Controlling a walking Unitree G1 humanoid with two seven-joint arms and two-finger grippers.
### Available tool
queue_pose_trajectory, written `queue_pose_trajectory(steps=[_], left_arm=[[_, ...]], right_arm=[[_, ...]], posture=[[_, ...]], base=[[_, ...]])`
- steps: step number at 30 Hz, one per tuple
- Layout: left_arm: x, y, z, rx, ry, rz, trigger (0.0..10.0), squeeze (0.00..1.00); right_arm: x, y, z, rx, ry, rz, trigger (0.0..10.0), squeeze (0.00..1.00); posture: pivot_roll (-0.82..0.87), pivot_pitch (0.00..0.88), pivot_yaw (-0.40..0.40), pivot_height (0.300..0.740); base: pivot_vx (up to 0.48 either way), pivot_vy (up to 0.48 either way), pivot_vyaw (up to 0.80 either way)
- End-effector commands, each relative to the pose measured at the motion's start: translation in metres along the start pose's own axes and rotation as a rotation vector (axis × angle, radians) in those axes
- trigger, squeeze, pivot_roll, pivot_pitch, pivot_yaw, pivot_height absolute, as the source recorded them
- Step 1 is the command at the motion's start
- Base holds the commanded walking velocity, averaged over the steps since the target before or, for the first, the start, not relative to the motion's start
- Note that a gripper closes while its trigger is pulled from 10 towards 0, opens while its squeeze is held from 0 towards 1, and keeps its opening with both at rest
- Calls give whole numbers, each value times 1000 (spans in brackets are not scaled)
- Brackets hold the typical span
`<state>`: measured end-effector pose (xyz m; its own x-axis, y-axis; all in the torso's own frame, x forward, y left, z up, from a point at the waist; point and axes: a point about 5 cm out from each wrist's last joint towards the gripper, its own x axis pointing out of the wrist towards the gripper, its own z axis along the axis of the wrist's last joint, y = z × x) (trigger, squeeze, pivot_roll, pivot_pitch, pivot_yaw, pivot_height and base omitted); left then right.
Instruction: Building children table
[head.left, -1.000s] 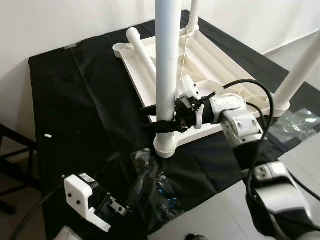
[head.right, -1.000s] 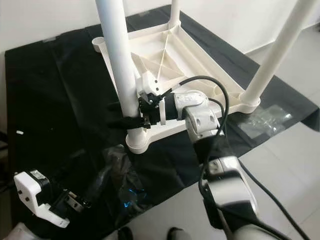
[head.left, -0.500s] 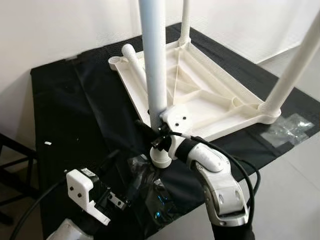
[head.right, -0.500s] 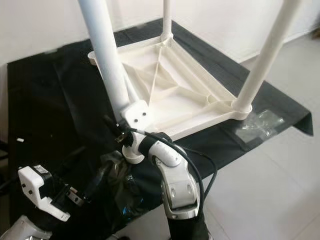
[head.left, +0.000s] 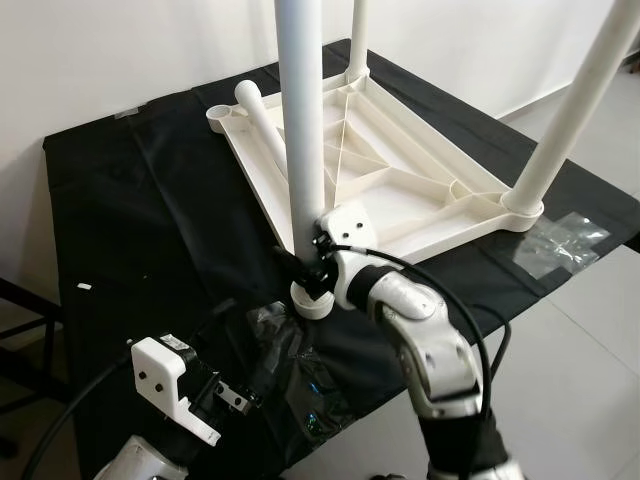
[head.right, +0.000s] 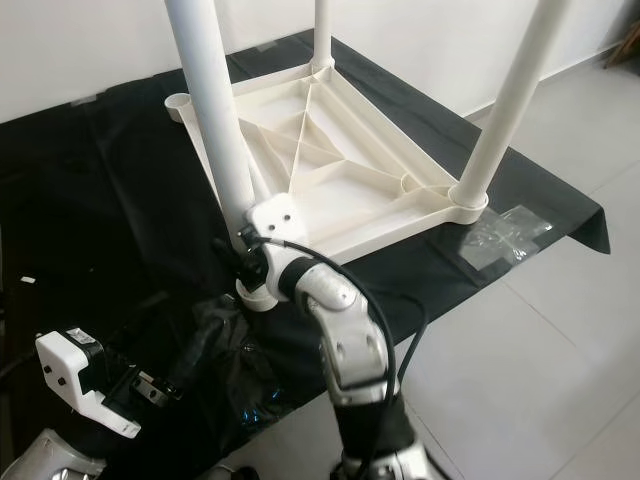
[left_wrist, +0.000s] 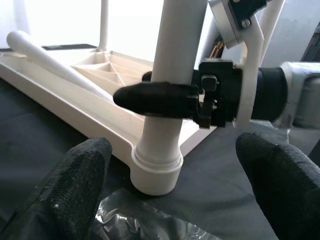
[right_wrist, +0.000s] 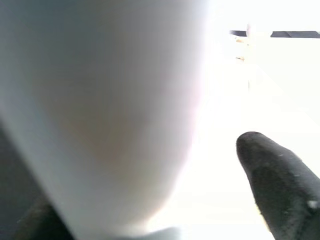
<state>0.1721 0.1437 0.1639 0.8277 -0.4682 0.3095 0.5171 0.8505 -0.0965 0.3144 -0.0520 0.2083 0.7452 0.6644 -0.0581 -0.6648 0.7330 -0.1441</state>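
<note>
since a second ago the right arm has swung from reaching in sideways to coming at the near leg (head.left: 302, 140) from the robot's own side, and the right gripper (head.left: 303, 268) has slid down the tube to just above the corner socket (head.left: 311, 298); the head camera has also shifted, so the whole scene sits differently. the upturned tabletop (head.left: 400, 180) lies on the black cloth (head.left: 130, 220), with three legs standing in its corners and a fourth leg (head.left: 268, 125) lying loose across the underside, near the empty far-left socket (head.left: 222, 112). the step in hand looks like seating the near leg: the right gripper's black fingers (left_wrist: 155, 99) wrap around the tube, one on each side, open around it low down. in the right wrist view the tube sits right against the camera with a fingertip (right_wrist: 280, 185) beside it. the next move probably calls for a firm push or twist down into the socket, then fetching the loose leg. the left gripper (head.left: 228, 400) hovers low, near the crumpled plastic bag (head.left: 300, 370), its fingers (left_wrist: 82, 175) spread wide and holding nothing, aimed at the base of the near leg but well apart from it.
</note>
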Motion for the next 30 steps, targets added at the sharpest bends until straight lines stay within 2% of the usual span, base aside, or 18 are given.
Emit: queue_pose_trajectory(steps=[1, 3, 4, 6, 7, 8, 9, 10, 11, 15, 21, 22, 30], left_arm=[[-4, 1, -4, -3, 20, 7, 10000, 0], [-4, 0, -4, -3, 20, 9, 10000, 0], [-4, 0, -3, -3, 20, 9, 10000, 0], [-4, 0, -3, -3, 20, 9, 10000, 0], [-4, 0, -3, -4, 20, 9, 10000, 0], [-4, 0, -3, -4, 20, 9, 10000, 0], [-4, 0, -3, -4, 20, 9, 10000, 0], [-5, 0, -3, -4, 21, 9, 10000, 0], [-5, 0, -3, -4, 21, 9, 10000, 0], [-7, -2, -2, -9, 26, 5, 10000, 0], [-8, -3, -1, -10, 30, 4, 10000, 0], [-9, -3, -1, -11, 31, 4, 10000, 0], [-9, -3, -1, -12, 32, 6, 10000, 0]], right_arm=[[5, -3, 4, 4, -29, 65, 10000, 1000], [8, 2, 15, -49, -89, 315, 10000, 1000], [7, 3, 17, -67, -100, 396, 10000, 1000], [7, 3, 17, -67, -100, 396, 10000, 1000], [5, 3, 19, -107, -105, 480, 10000, 910], [4, 1, 21, -135, -104, 538, 10000, 443], [4, 1, 21, -135, -104, 538, 10000, 443], [5, -4, 26, -164, -108, 585, 10000, 0], [5, -4, 26, -164, -108, 585, 10000, 0], [13, -25, 39, -183, -103, 714, 10000, 0], [17, -30, 44, -157, -116, 804, 10000, 0], [18, -32, 44, -152, -115, 823, 0, 0], [16, -38, 43, -149, -117, 859, 0, 0]], posture=[[6, 196, 34, 740], [8, 199, 38, 740], [9, 199, 39, 740], [9, 199, 39, 740], [11, 201, 42, 740], [11, 202, 43, 740], [11, 202, 43, 740], [14, 205, 46, 740], [14, 205, 46, 740], [19, 212, 56, 740], [22, 215, 59, 740], [25, 216, 59, 740], [25, 214, 56, 740]], base=[[0, 0, 0], [0, 0, 0], [0, 0, 0], [0, 0, 0], [0, 0, 0], [0, 0, 0], [0, 0, 0], [0, 0, 0], [0, 0, 0], [0, 0, 0], [0, 0, 0], [0, 0, 0], [0, 0, 0]])
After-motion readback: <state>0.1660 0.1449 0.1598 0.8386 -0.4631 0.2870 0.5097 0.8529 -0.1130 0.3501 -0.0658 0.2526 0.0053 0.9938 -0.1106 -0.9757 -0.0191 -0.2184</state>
